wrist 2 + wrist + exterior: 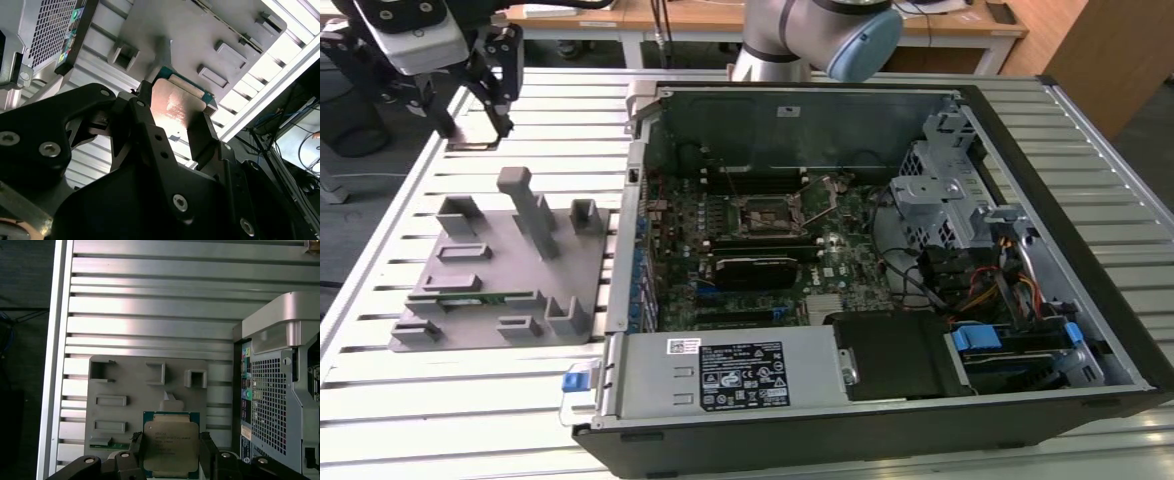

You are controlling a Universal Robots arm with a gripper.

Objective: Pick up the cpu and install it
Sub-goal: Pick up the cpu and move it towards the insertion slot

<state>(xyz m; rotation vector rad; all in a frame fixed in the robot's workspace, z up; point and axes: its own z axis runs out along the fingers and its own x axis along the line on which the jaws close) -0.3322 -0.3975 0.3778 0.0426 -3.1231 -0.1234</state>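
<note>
CPU in the gripper, off the tray, far from the socket

The gripper point(172, 456) is closed part-way on the cpu point(170, 440), with one finger on each of two opposite edges and the metal top facing the first wrist view. In the exterior view the gripper point(478, 115) hangs over the table near the tray point(494, 300), outside the case point(1067, 330) and well apart from the socket point(770, 212). The hold is on thin edges only, so a jolt could let the chip slip or twist. A tilted or turned chip would likely sit wrong in the socket and bend its contacts. The case wall point(638, 200) stands between gripper and socket, so a low path risks a knock. I cannot tell whether the socket frame is open.
</note>
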